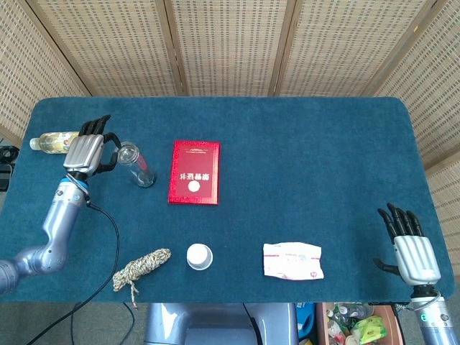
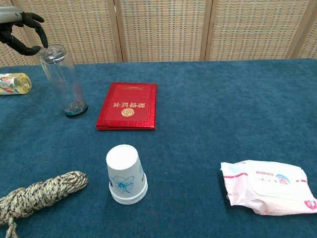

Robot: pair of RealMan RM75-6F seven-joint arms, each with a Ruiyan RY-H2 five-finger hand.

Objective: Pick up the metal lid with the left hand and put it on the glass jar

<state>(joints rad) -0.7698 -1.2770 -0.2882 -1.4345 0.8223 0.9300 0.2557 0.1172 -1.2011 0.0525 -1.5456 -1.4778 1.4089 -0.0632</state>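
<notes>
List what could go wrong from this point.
1. The lid sits on top of the tall, narrow glass jar; the left hand is close beside the rim, so a stray brush could tip the jar.
2. The lid may only be resting loosely, and could slide off.

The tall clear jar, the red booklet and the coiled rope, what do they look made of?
The tall clear jar looks like glass, since the table shows through its walls. The red booklet seems to have a glossy leatherette or coated card cover with gold lettering. The coiled rope looks like twisted natural fibre, tan and rough.
</notes>
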